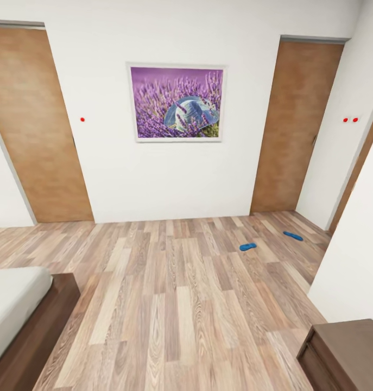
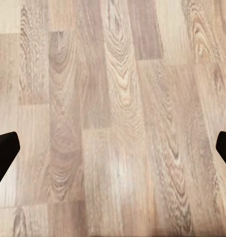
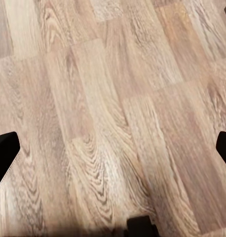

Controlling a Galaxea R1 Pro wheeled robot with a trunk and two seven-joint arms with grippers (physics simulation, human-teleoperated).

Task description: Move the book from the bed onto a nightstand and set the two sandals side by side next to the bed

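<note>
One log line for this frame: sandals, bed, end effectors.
sandals: apart on floor, far right | bed: corner near left | left end effector: open, empty | right end effector: open, empty

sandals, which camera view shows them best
The head view: both blue sandals lie apart on the wood floor near the right-hand door, far from the bed. Both wrist views look down at floor planks between open fingertips, with nothing blue.
</note>
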